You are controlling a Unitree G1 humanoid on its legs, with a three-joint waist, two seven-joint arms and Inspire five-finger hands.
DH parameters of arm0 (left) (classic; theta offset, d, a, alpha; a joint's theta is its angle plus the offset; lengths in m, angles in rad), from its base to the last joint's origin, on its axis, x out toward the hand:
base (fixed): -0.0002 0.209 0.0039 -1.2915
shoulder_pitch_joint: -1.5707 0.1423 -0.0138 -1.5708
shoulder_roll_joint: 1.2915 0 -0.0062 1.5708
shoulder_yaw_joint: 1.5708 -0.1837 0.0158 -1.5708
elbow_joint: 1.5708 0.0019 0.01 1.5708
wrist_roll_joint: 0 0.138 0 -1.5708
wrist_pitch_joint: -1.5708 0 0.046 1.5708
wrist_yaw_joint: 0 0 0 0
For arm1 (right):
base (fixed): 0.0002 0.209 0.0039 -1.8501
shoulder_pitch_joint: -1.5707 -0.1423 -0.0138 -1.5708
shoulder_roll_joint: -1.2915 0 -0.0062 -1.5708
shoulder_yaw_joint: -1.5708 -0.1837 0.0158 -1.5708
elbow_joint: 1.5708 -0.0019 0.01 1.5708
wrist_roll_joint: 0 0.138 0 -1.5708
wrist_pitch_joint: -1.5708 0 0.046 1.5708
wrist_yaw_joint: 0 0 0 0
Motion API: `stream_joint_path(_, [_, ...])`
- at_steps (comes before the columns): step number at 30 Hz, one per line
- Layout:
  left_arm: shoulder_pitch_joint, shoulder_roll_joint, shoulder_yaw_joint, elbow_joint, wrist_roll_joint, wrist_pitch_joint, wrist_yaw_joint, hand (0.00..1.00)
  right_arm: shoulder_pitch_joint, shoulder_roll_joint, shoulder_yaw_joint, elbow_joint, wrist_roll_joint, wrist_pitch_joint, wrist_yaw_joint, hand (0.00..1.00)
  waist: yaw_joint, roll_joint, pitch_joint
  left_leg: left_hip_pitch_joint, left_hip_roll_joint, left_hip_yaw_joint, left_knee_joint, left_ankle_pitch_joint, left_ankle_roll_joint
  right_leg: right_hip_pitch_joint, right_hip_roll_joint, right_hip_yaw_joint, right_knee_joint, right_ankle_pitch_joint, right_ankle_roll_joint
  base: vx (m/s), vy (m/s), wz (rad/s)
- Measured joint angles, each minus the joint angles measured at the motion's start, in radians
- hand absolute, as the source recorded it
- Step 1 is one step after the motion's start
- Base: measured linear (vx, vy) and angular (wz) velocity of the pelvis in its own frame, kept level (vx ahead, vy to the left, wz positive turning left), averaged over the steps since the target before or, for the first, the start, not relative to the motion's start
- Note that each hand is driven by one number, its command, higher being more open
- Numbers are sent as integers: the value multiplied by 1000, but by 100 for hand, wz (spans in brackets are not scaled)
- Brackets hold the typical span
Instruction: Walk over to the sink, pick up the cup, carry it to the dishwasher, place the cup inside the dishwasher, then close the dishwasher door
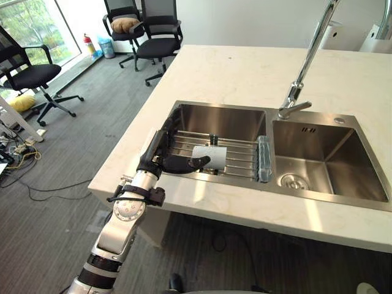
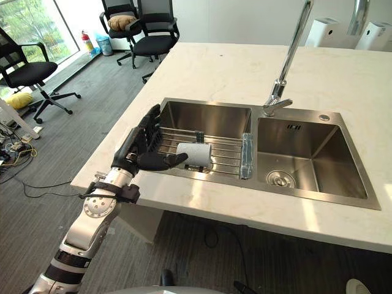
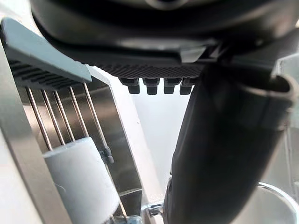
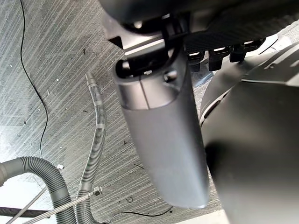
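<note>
Sink point(image 1: 222, 117): 2 basins point(image 1: 343, 164), 1 cup point(image 1: 209, 156)

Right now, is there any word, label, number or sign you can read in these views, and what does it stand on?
No text can be read anywhere.
On the cup: plain white side, no print seen.
On the fire extinguisher: any label is too small to read.
On the sink: bare steel, no marking seen.

An office kitchenette: steel sink point(image 1: 334, 147) in counter point(image 1: 245, 73) (swivel chairs point(image 1: 158, 46) behind).
</note>
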Motion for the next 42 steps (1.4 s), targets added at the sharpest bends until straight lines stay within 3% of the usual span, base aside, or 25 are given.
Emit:
stream_joint_path(4, [-1, 66, -4, 14, 82, 0, -9, 100, 0, -4, 2, 2, 28, 8, 2, 100, -4, -6, 0, 1, -1, 3, 3, -2, 0, 2, -2, -9, -1, 2, 1, 19, -4, -1])
stream_joint_path(13, [-13, 124, -48, 30, 127, -15, -23, 100, 1, -13, -7, 2, 60, 27, 7, 100, -11, -7, 1, 10, 1, 10, -1, -10, -5, 8, -1, -8, -14, 11, -1, -34, -1, -3])
stream_joint_path(23, [-69, 125, -118, 39, 193, -18, -24, 100, -7, -9, -6, -2, 88, 58, 12, 100, -21, -39, 13, 22, 1, 41, 2, -19, -4, 8, -3, 0, -25, 19, -8, 15, -7, -8])
stream_joint_path(32, [-116, 121, -177, 128, 207, 6, 1, 100, 1, -11, -7, -11, 105, 62, 15, 100, -49, -42, 12, 52, 8, 79, -1, -31, -9, 16, -4, 8, -31, 24, -15, -5, -11, -13])
stream_joint_path(42, [-163, 103, -199, 236, 279, 25, 93, 100, 20, 31, -47, -19, 105, 12, 16, 100, -75, -60, 15, 54, 12, 115, 2, -49, -15, 0, -4, 35, -38, 27, -15, 1, -6, -11])
